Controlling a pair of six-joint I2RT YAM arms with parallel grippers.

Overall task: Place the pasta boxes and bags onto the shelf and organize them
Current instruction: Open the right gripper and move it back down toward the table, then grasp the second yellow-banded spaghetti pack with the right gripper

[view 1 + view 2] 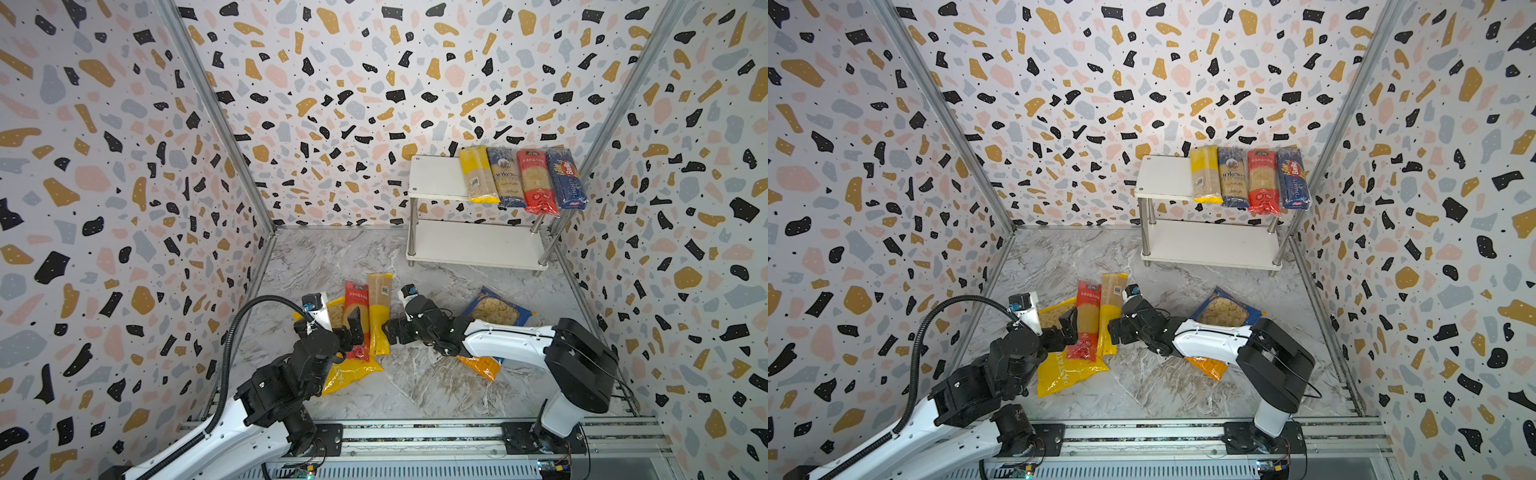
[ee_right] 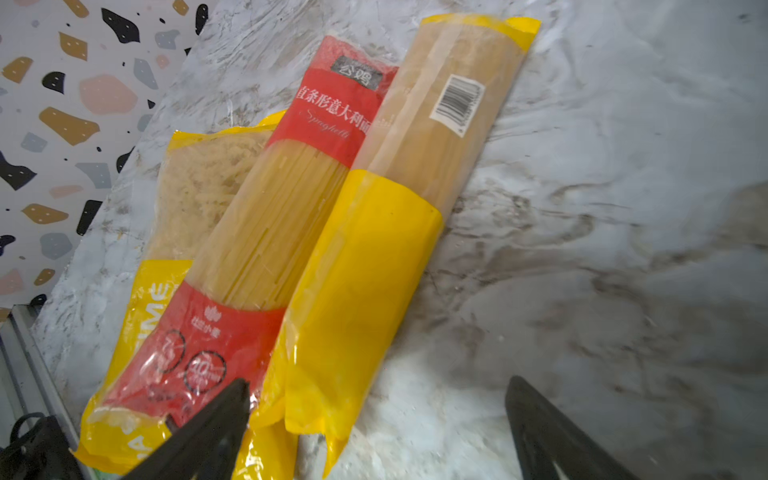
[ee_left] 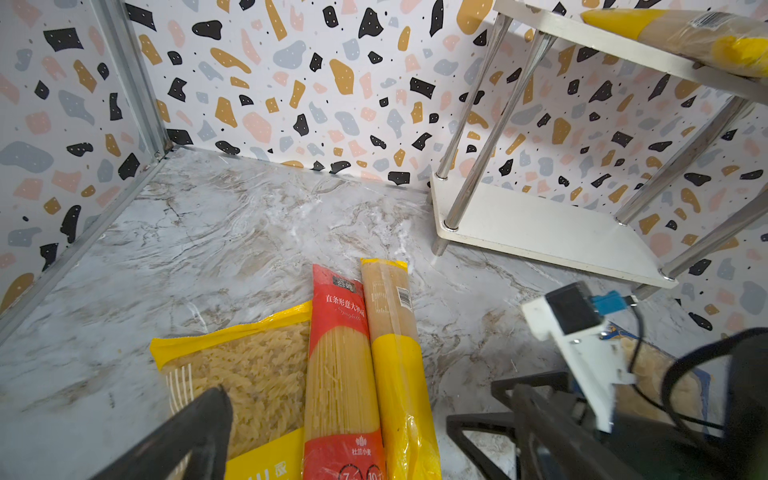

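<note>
Though shelf top tier holds four long packs side by side, half remains on table: red pack, yellow pack, PASTATIME bag, blue-orange bag. Lower tier bare. Left gripper, right gripper: claws spread, empty, beside table packs.

I log three walls, white terrazzo print with ochre, pink, grey and black flecks; grey-veined marble-look floor; metal corner struts; even light.
</note>
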